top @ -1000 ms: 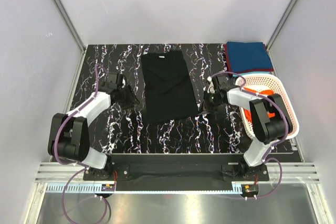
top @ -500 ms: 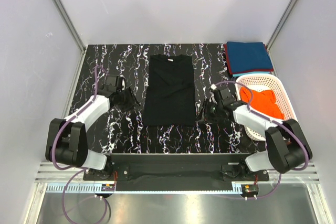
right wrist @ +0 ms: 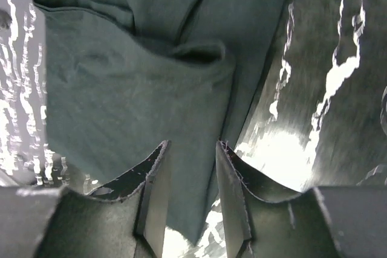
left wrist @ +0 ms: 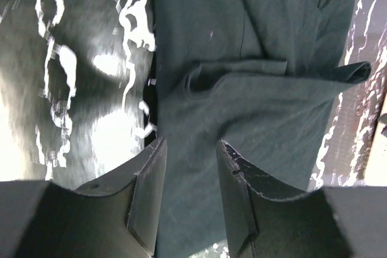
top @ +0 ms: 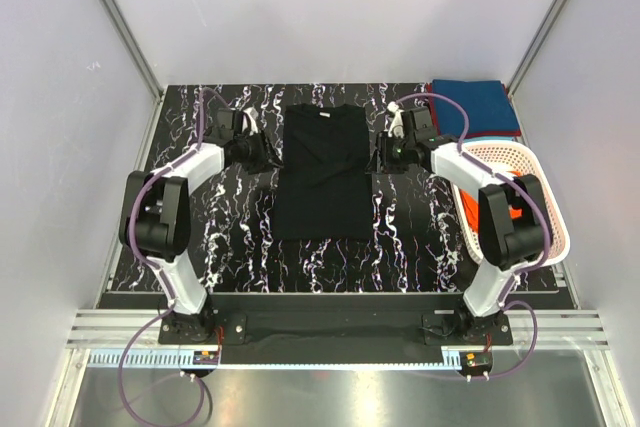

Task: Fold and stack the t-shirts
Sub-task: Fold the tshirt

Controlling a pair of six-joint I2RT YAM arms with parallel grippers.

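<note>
I see left gripper (top: 265,157) and right gripper (top: 382,158), jaws apart, newly flanking the black t-shirt's middle for folding.

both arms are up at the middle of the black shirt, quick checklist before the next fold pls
1. The black t-shirt lies flat with both sides folded in: ok.
2. The left gripper is open over the shirt's left edge: ok.
3. The right gripper is open over the opposite edge: ok.
4. Both grippers are level with each other across the shirt: ok.
5. The shirt's edge is seated between each pair of jaws: no.
6. The teal-blue t-shirt sits folded in the far right corner, ready to stack on: ok.
</note>
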